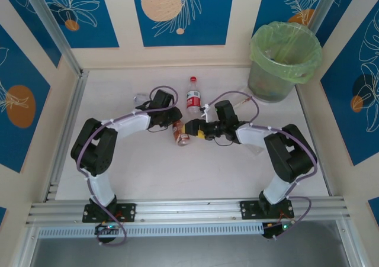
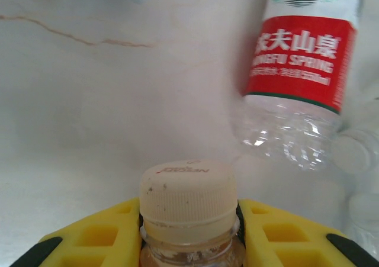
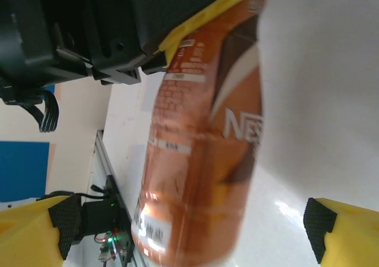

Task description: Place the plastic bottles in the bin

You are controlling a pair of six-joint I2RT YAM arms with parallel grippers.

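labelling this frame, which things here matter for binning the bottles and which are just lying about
Job in hand: brown bottle, gripped by the left gripper; red-label bottle; bin; right gripper, open.
Just there: aluminium rail; blue wall panels.

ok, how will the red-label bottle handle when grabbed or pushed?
The red-label bottle looks empty below the label, so it is probably very light and easy to knock away. The clear ribbed wall looks thin and would likely dent under a firm squeeze. Its round body seems to lie on the table, so a nudge may roll it.
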